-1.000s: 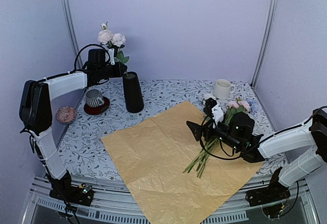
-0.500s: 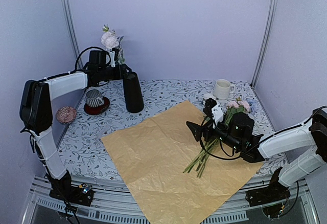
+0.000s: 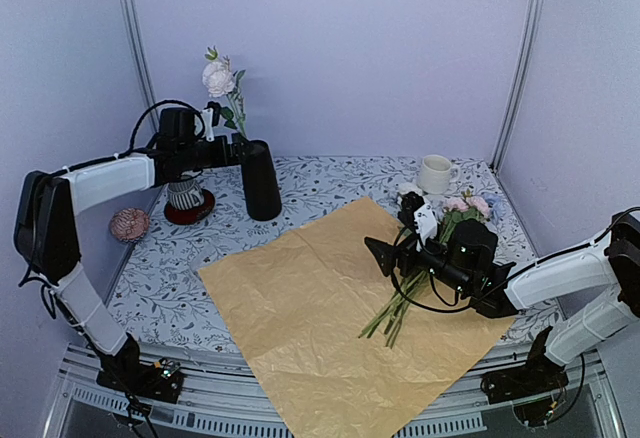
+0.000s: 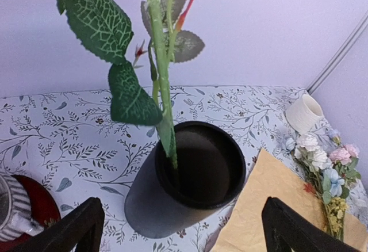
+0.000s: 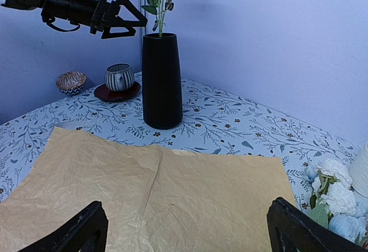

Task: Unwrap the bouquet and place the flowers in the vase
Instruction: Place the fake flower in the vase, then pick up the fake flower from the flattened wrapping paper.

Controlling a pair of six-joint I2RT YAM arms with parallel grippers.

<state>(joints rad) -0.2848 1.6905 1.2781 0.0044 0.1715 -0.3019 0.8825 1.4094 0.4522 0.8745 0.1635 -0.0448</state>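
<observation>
I see one pale pink rose on a long green stem [image 3: 220, 78] standing in the tall matte black cylinder vase [image 3: 260, 180], at the back left of the floral-print tablecloth [image 3: 330, 183]. Its stem leans against the near left of the rim, with toothed green leaves just above the mouth. The vase is upright, just beyond the back-left edge of the crinkled tan kraft paper sheet [image 3: 320, 308].

The left gripper [image 3: 228, 148] hovers just left of the vase's mouth with its jaws spread wide, holding nothing.

The other flowers [image 3: 430, 258], pink, white and pale blue blooms, lie along the paper's right edge, heads toward the small white handled mug [image 3: 435, 173]. The right gripper [image 3: 403, 238] hangs above their stems, its jaws wide apart and empty.

A striped grey-white cup on a red saucer [image 3: 185, 193] sits left of the vase.
</observation>
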